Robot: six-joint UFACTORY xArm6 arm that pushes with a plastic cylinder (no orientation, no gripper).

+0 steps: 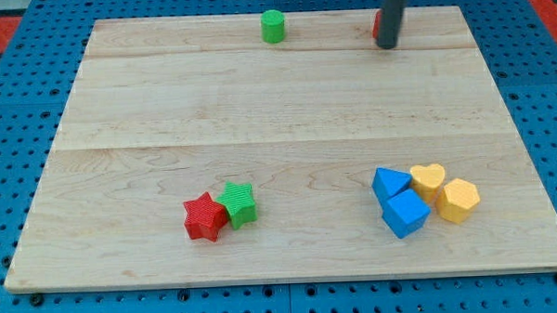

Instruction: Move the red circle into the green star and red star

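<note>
The red circle (pixel 376 25) sits near the board's top edge at the view's upper right, mostly hidden behind my rod. My tip (pixel 387 46) rests on the board right beside it, on its right and lower side, touching or nearly touching. The red star (pixel 204 218) and the green star (pixel 236 203) lie pressed together at the view's lower left, the green one to the right and slightly higher. They are far from the tip.
A green cylinder (pixel 272 27) stands at the top centre. At the lower right is a cluster: a blue triangle (pixel 389 183), a blue cube (pixel 406 212), a yellow heart (pixel 429 180) and a yellow hexagon (pixel 459 200). The wooden board (pixel 277 110) lies on a blue pegboard.
</note>
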